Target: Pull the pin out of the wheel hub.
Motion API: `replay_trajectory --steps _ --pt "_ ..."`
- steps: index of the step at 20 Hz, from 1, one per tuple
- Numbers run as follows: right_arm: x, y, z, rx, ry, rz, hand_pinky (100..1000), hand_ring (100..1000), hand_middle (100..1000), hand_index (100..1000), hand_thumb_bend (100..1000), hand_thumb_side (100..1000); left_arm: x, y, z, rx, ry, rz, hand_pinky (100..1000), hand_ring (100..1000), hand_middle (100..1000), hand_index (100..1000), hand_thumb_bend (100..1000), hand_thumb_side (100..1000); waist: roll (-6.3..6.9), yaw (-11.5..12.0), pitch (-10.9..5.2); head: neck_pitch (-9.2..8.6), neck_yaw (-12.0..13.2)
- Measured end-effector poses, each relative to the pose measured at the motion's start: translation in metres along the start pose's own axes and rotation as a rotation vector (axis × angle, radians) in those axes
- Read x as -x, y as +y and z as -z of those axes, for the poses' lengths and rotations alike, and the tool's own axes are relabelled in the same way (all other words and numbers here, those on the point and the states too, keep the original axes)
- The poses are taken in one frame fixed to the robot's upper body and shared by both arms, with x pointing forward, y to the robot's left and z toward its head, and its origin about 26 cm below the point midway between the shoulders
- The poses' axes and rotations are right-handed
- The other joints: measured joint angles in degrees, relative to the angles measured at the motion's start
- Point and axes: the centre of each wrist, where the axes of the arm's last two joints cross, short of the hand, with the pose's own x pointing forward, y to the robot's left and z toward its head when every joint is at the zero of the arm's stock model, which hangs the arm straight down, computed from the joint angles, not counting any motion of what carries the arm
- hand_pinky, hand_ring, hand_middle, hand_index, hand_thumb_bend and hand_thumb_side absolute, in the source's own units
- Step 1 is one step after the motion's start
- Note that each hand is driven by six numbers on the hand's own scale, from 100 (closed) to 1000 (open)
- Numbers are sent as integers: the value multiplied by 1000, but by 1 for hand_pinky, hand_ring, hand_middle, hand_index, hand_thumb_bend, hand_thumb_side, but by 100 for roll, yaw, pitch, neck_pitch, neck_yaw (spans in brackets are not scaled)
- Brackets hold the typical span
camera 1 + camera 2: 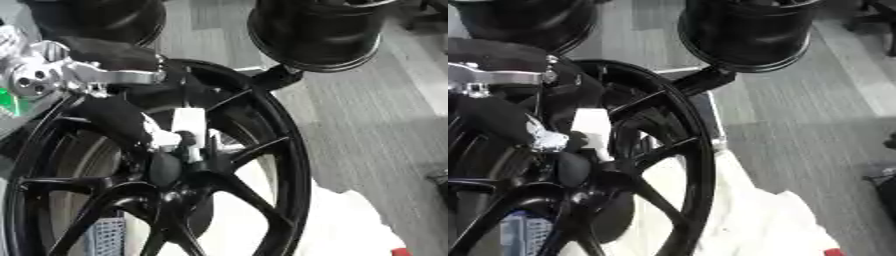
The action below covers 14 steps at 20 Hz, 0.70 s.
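Left hand at the hub, pin just right of it.
From the left, the left hand point(122, 122) reaches into the wheel point(293, 150); its open fingers are at the white pin point(189, 125), which stands upright above the hub point(166, 167). The right hand is unseen.

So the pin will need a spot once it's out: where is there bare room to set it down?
The white sheet right of the wheel is the barest patch, bordered by the rim and the grey floor. The hub is crowded: the left hand is at the white pin among the spokes. Two more black wheels fill the far edge.
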Motion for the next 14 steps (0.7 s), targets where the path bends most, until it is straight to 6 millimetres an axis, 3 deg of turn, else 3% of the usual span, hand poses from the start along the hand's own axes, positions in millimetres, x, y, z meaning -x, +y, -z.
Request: replay_trajectory --steps 14 --pt "0 3 0 -4 5 12 763 576 506 680 100 606 10 -10 13 7 11 -11 958 942 781 965 340 800 -2 -42 101 -1 31"
